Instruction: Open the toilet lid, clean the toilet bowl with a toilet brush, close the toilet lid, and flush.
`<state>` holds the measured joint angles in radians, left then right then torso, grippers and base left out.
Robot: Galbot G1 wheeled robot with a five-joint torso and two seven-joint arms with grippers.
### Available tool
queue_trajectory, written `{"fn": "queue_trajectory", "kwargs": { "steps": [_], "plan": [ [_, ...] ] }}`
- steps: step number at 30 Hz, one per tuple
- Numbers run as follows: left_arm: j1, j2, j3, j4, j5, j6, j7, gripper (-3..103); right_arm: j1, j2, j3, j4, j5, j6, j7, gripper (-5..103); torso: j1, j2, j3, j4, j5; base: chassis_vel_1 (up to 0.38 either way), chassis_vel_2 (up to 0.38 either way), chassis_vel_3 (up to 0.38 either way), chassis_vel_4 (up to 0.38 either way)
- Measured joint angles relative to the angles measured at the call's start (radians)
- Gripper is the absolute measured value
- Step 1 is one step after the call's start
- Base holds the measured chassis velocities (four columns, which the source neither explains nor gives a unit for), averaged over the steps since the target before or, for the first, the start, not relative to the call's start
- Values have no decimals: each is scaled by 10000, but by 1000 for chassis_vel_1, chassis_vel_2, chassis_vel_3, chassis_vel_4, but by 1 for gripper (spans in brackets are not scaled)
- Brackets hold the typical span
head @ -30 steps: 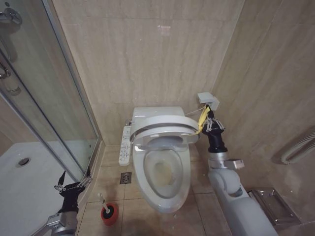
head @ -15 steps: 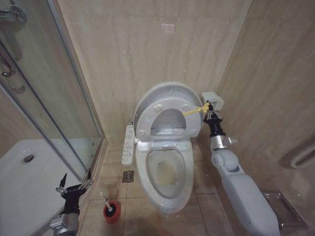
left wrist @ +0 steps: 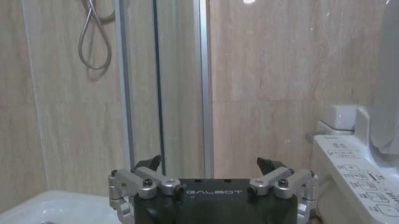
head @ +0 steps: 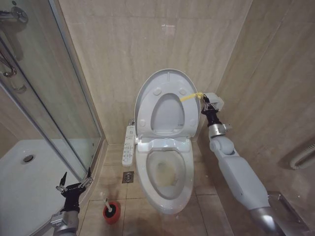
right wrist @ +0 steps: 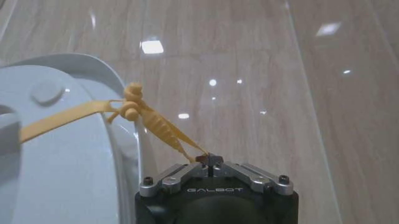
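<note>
The toilet lid (head: 170, 79) stands raised almost upright against the back wall, with the seat ring (head: 145, 118) lifted along with it. My right gripper (head: 205, 102) is at the lid's right edge, shut on the yellow strap (head: 189, 97). In the right wrist view the strap (right wrist: 159, 126) runs taut from the lid (right wrist: 62, 154) into the shut right gripper (right wrist: 210, 161). The toilet bowl (head: 167, 196) lies uncovered, yellowish inside. The toilet brush (head: 104, 200) stands in its red cup (head: 111, 211) on the floor at the left. My left gripper (head: 74, 184) hangs open just left of it, holding nothing (left wrist: 209, 165).
A glass shower screen (head: 59, 98) and white shower tray (head: 19, 172) close off the left. The button panel (head: 128, 145) sticks out on the bowl's left side. A small grey wall box (head: 215, 101) sits behind my right gripper. Tiled walls stand close at the back and right.
The lid has swung up from nearly flat to almost upright, drawn by the strap in my right gripper, which moved back toward the wall. The camera shifted slightly. The left arm stayed put.
</note>
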<state>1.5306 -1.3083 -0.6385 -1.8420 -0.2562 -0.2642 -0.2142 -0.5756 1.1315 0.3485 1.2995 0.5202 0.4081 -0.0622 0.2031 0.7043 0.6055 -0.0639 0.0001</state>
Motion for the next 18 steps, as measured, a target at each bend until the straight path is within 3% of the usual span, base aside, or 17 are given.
{"fn": "queue_trajectory", "kwargs": {
  "steps": [7, 16, 17, 18],
  "plan": [
    [17, -11, -13, -21, -46, -9, 1, 100, 546, -242, -310, -769, -80, -15, -414, 0, -1, 2, -1, -1, -2, 0, 0, 0, 0],
    [127, -14, -77, -213, -64, -45, 4, 100, 156, -492, -275, -247, 77, -183, -665, 0, -1, 2, 0, -5, 1, 0, 0, 0, 0],
    [135, -15, -79, -247, -67, -45, 3, 100, 40, -528, -242, -70, 138, -231, -674, 9, -1, 2, 0, -4, 0, 0, 0, 0, 0],
    [145, -13, -80, -273, -70, -45, 3, 100, -129, -578, -182, 190, 203, -278, -686, 9, -1, 2, 0, -5, 1, 0, 0, 0, 0]
  ]
}}
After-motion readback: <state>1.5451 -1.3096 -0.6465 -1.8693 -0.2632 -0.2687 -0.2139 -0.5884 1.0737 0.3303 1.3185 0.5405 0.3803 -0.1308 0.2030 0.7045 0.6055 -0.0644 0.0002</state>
